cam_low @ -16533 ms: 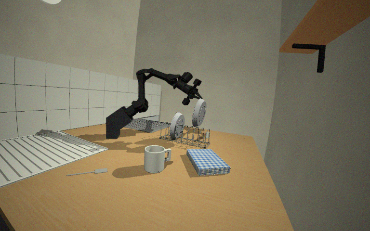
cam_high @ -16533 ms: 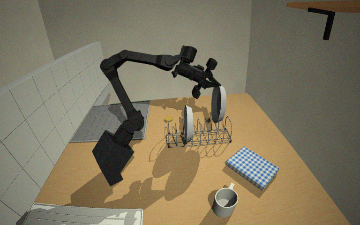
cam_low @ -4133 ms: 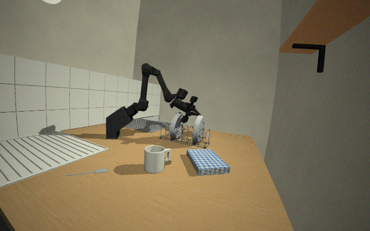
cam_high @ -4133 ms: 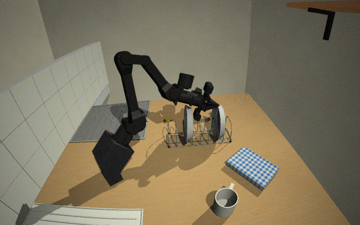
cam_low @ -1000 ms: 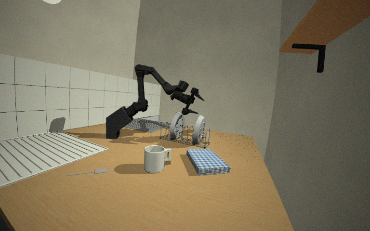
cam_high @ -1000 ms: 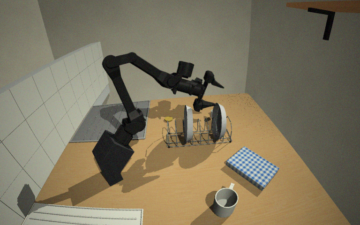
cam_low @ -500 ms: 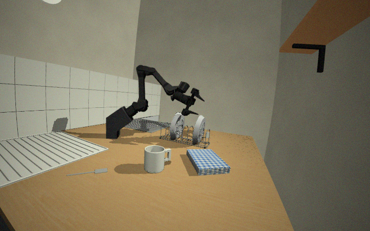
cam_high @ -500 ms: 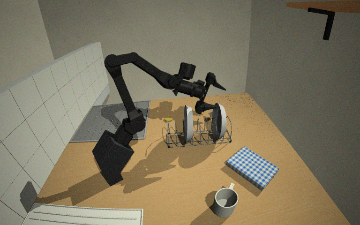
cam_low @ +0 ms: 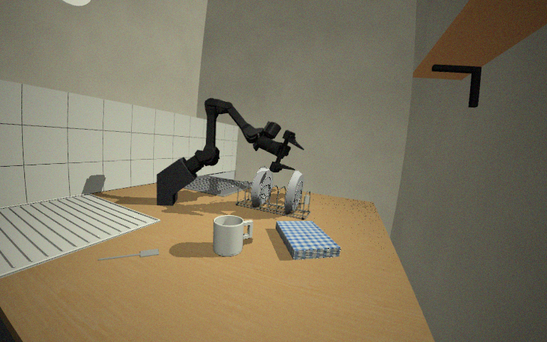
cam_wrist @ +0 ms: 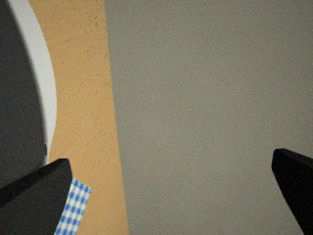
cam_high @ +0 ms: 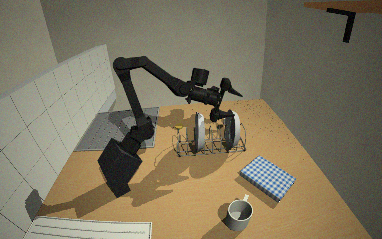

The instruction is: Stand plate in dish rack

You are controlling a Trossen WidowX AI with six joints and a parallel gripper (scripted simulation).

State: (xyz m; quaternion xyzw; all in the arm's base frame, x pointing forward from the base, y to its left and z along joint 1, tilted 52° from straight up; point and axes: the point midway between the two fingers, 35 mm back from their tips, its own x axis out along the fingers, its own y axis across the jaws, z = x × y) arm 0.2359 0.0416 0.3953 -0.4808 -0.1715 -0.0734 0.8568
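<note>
Two pale round plates stand upright in separate slots of the wire dish rack (cam_high: 179,156) (cam_low: 309,204). The task's plate (cam_high: 237,129) (cam_low: 297,189) (cam_wrist: 46,73) is the one nearer the cloth (cam_high: 267,178) (cam_low: 308,239) (cam_wrist: 74,208). My jaws are released, spread wide; the lower fingertip (cam_high: 228,114) (cam_low: 286,167) (cam_wrist: 60,168) overlaps its rim from the top view, so I cannot tell if they touch. In the wrist view this plate is cut off.

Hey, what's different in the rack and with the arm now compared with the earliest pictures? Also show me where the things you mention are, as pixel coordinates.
The plate that hung from the hand (cam_high: 228,99) (cam_low: 298,159) (cam_wrist: 171,157) has come down and stands upright in the dish rack (cam_high: 179,155) (cam_low: 304,218). The hand has let go of it and is wide open. The other plate (cam_high: 200,132) (cam_low: 258,189), the mug (cam_high: 239,215) (cam_low: 228,236) and the checked cloth (cam_high: 267,177) (cam_low: 306,237) stayed put.
</note>
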